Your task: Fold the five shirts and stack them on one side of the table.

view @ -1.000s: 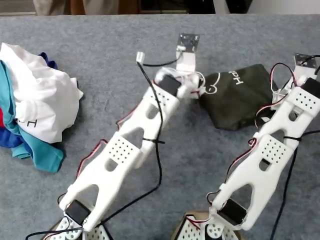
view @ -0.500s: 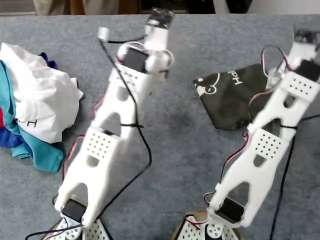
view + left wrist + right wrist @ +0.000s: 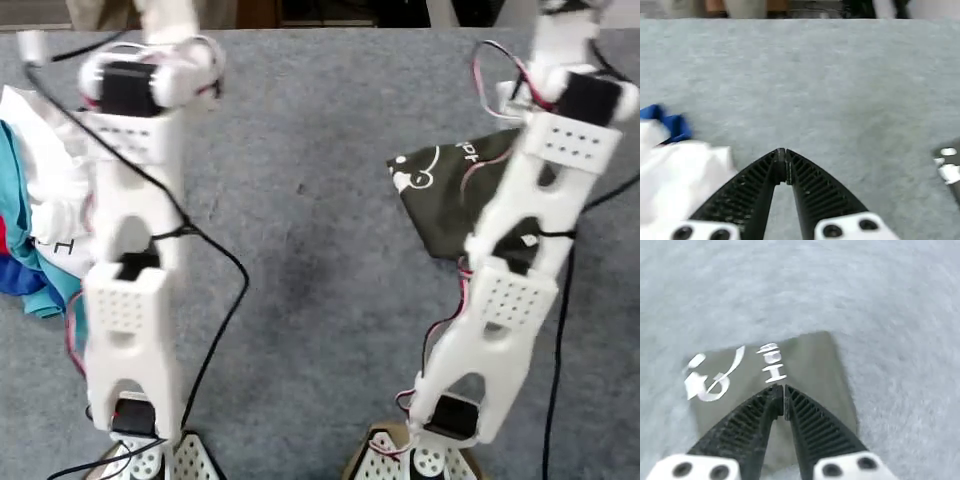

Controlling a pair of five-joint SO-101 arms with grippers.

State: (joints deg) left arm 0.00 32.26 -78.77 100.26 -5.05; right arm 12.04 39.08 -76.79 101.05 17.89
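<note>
**Item 1. Grey felt-like table** (image 3: 300, 200). It carries everything listed here. The bases of both arms sit at its near edge.

**Item 2. Dark olive folded shirt with white print** (image 3: 440, 200). This is a compact folded packet lying flat on the right half of the table. In the high view the white right arm (image 3: 520, 290) partly covers it. In the right wrist view it (image 3: 810, 365) lies under the fingertips, with the white print just beside them.

**Item 3. Heap of loose shirts** (image 3: 35, 160). The heap is crumpled and unfolded. It lies at the left edge of the table, well apart from the olive shirt.
- A crumpled white shirt (image 3: 45, 215) lies uppermost.
- A teal shirt (image 3: 55, 290) shows beneath it on the near side.
- A blue shirt (image 3: 15, 275) shows at the very edge.
- How many garments the heap holds cannot be told.

**Item 4. Left hand** (image 3: 781, 156). Its black ribbed fingers are clenched tip to tip with nothing between them. It hangs over bare table just beside the white shirt (image 3: 675, 180), with the blue shirt (image 3: 670, 125) beyond that. The white left arm (image 3: 130, 300) stretches along the inner side of the heap toward the far edge. A black cable (image 3: 215, 270) loops off it.

**Item 5. Right hand** (image 3: 781, 390). Its black ribbed fingers are clenched and empty. It is placed over the olive shirt. The tips do not touch the cloth.
</note>
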